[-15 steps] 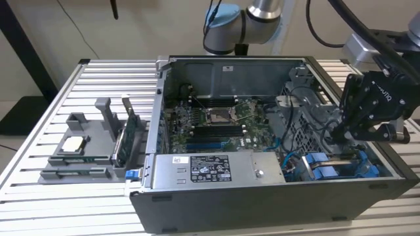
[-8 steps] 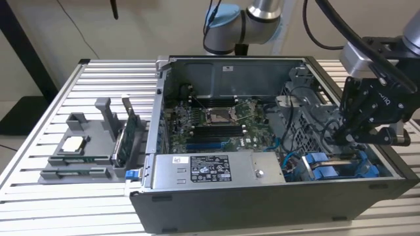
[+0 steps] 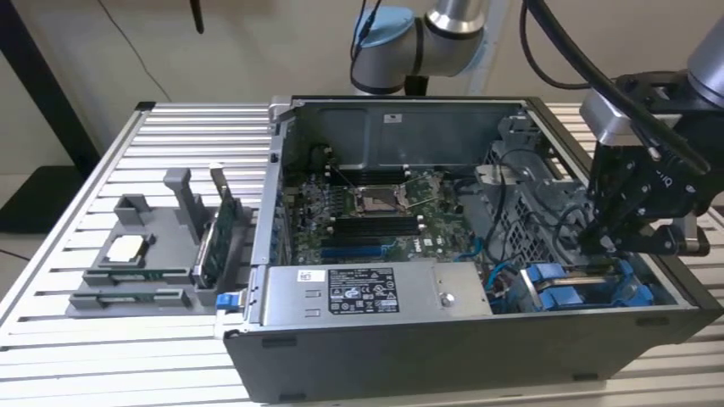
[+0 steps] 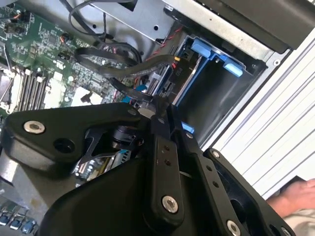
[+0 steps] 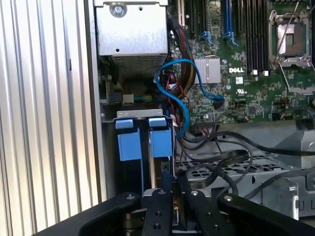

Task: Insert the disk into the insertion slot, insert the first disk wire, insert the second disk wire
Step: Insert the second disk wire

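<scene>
My pincer (image 3: pixel 616 246) hangs inside the open computer case (image 3: pixel 339 360), low at the exterior view's right, just above the drive bay with its bright blue carriers (image 3: pixel 565 292). I hold it there because the bay is where the work is: the disk (image 5: pixel 158 147) already stands edge-up in its slot, clipped in its blue frame, its end turned toward me so the connectors face the cables. In the second wrist view my fingers (image 4: pixel 160 147) are drawn together around the end of a dark flat wire (image 4: pixel 118 69) at the mouth of the bay; I judge I am clamped on its plug, though the plug itself is hidden behind my own linkage. The wire loops away toward the green motherboard (image 3: pixel 374 212), slack enough to reach the drive. A thin blue cable (image 5: pixel 184 83) curls beside the bay in the first wrist view, running on to the board. The grey power-supply box (image 3: pixel 362 292) sits along the near wall, well clear of my reach. At the far left of the table, a grey parts holder (image 3: pixel 147 254) keeps spare cards upright. A person's hand (image 4: pixel 298 196) rests beyond the case.
</scene>
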Robot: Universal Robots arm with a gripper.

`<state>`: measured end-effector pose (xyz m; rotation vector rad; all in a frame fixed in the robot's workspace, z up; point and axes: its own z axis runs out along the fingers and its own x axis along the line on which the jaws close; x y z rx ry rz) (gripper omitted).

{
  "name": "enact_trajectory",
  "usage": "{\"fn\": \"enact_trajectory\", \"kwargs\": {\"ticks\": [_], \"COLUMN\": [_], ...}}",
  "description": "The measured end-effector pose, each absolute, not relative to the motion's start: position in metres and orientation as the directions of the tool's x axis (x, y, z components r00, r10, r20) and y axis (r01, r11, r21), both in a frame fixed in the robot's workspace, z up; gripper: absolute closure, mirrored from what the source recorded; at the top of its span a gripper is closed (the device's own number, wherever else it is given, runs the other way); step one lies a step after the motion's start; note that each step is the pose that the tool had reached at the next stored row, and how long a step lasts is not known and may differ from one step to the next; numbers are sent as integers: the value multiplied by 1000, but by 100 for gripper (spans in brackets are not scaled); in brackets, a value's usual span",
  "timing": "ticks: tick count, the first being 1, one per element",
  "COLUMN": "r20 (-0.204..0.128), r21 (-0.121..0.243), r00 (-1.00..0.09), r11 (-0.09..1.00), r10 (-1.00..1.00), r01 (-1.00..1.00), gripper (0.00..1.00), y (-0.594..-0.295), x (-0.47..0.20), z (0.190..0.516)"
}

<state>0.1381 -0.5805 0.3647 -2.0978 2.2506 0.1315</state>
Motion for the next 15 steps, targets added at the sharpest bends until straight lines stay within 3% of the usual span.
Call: {"fn": "enact_trajectory", "kwargs": {"ticks": [15], "r20": [-105], "r21": [-5], "r00": [-68], "r11": [69], "r10": [-992], "r01": [-998], "gripper": [84], "y": [-581], "x": [138], "z": [349]}}
